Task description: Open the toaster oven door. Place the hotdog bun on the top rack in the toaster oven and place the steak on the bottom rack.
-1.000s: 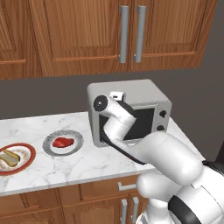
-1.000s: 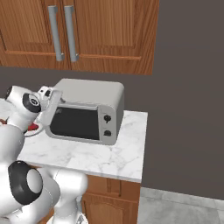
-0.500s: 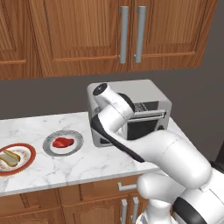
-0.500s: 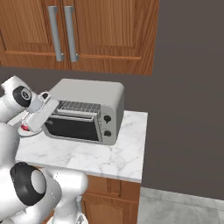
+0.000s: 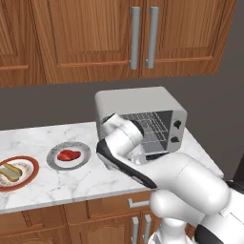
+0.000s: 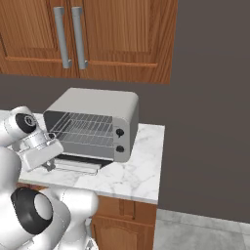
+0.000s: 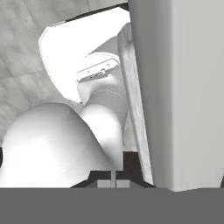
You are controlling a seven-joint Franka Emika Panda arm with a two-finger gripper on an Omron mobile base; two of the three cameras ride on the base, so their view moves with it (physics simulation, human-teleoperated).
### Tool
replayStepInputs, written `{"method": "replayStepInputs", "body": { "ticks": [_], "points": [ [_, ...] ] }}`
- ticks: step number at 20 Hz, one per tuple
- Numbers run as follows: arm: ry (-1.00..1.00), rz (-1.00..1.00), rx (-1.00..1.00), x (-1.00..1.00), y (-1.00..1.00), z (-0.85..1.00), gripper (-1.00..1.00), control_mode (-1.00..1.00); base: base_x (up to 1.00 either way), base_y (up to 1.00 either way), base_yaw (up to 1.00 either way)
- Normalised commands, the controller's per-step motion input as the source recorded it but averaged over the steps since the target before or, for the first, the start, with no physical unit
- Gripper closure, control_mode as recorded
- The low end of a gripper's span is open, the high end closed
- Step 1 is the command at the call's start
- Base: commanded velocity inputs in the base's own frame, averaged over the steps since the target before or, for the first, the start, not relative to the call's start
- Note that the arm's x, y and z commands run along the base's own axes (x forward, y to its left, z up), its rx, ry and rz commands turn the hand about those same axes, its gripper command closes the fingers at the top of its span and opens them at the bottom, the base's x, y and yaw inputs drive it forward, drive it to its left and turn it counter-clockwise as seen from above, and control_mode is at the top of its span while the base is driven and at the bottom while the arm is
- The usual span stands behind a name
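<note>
Right base view, toaster oven door [image 6: 78,165] folded flat, tool [image 6: 49,165] at its edge, grip unclear

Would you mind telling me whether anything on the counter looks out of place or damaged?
Nothing stands out. The toaster oven sits square with its door folded down, the racks level. The steak and hotdog bun lie on separate plates.

Glossy white rounded arm links [image 5: 190,183] with a black seam band [image 5: 125,167] between shells. Large black round joint cap [image 6: 32,211] low down, smaller dark-centred cap [image 6: 24,122] higher up. Boxy white hand [image 6: 41,154], perhaps grey underneath.
</note>
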Motion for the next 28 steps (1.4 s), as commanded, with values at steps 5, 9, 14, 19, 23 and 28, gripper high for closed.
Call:
{"method": "replayStepInputs", "body": {
  "ticks": [5,9,14,19,23,28],
  "points": [
    [0.31,0.01,-0.12,-0.25,0.01,-0.52,-1.0,-1.0,0.0,0.0,0.0],
    [-0.12,0.09,0.0,-0.03,0.0,1.0,-1.0,-1.0,0.0,0.0,0.0],
    [0.0,0.16,0.0,0.53,0.02,0.86,-1.0,-1.0,0.0,0.0,0.0],
    [0.0,0.39,-0.11,0.91,-0.09,-0.02,-1.0,-1.0,0.0,0.0,0.0],
    [-0.01,0.47,-0.3,0.58,-0.04,0.0,-1.0,-1.0,0.0,0.0,0.0],
    [-0.02,0.45,-0.19,0.35,-0.52,0.02,-1.0,-1.0,0.0,0.0,0.0]
  ]
}}
